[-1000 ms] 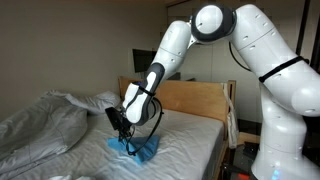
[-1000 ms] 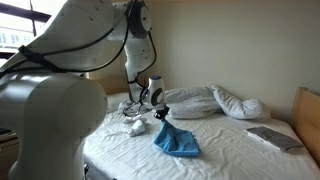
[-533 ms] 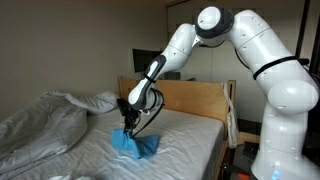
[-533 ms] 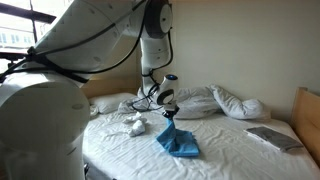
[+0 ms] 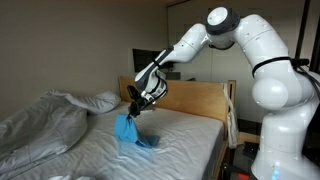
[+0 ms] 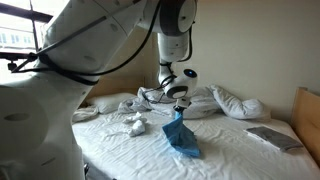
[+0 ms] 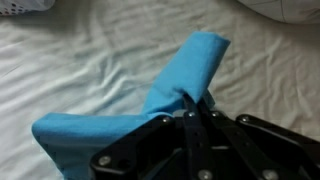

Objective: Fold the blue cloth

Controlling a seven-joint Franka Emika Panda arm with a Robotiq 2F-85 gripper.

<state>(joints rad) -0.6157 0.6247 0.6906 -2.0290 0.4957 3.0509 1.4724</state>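
The blue cloth (image 5: pixel 130 131) hangs from my gripper (image 5: pixel 133 111) over the white bed, its upper corner lifted and its lower part trailing on the sheet. From the opposite side, the blue cloth (image 6: pixel 181 137) drapes down from the gripper (image 6: pixel 179 108) in a long, narrow fold. In the wrist view the blue cloth (image 7: pixel 170 85) is pinched between the black fingers (image 7: pixel 190 110), and the gripper (image 7: pixel 191 100) is shut on it. The rest of the cloth spreads out to the left below the fingers.
A rumpled grey-white duvet (image 5: pixel 40 125) covers one side of the bed, with pillows (image 6: pixel 225 100) at the head. A wooden headboard (image 5: pixel 195 98) stands behind the mattress. A small white crumpled item (image 6: pixel 135 124) and a flat grey object (image 6: pixel 272 137) lie on the sheet.
The gripper has risen and moved across the bed with the cloth's corner in it, so the cloth now hangs taller and narrower, with less of it flat on the sheet.
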